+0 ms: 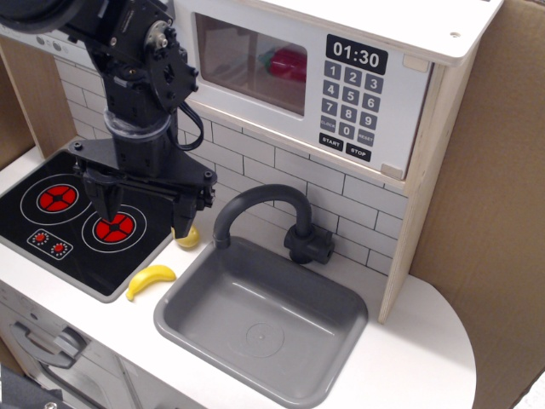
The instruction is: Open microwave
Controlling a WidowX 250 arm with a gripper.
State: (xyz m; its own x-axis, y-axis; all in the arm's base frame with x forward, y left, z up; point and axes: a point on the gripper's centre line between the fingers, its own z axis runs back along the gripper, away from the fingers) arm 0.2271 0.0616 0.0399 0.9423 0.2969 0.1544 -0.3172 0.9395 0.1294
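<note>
1. Up at the top of the toy kitchen sits the microwave point(341, 77), set on a pale wood shelf above the white brick wall. It is high so that the worktop below stays free.
2. Its white door is flat and closed, so the job is not done yet. Something red point(289, 61) shows through the clear window, shut inside.
3. On the right of the door are the clock digits point(356, 54) reading 01:30 and the black keypad point(347, 109). I think the handle is at the left edge, behind the arm, but I cannot see it well.
4. Just left of the door is the black robot arm point(140, 77). It reaches down, not up toward the door.
5. Its end effector point(145, 209) hangs low over the black hob point(72, 217), near a red ring. Two fingers point down and stand well apart, so it looks wide and holds nothing. It will likely have to rise to reach the door.
6. A yellow banana point(151, 279) lies on the table point(426, 358) between the hob and the grey sink point(264, 319). Another small yellow thing point(188, 238) rests just behind it.
7. A grey tap point(264, 213) bends over the sink, below the microwave.
</note>
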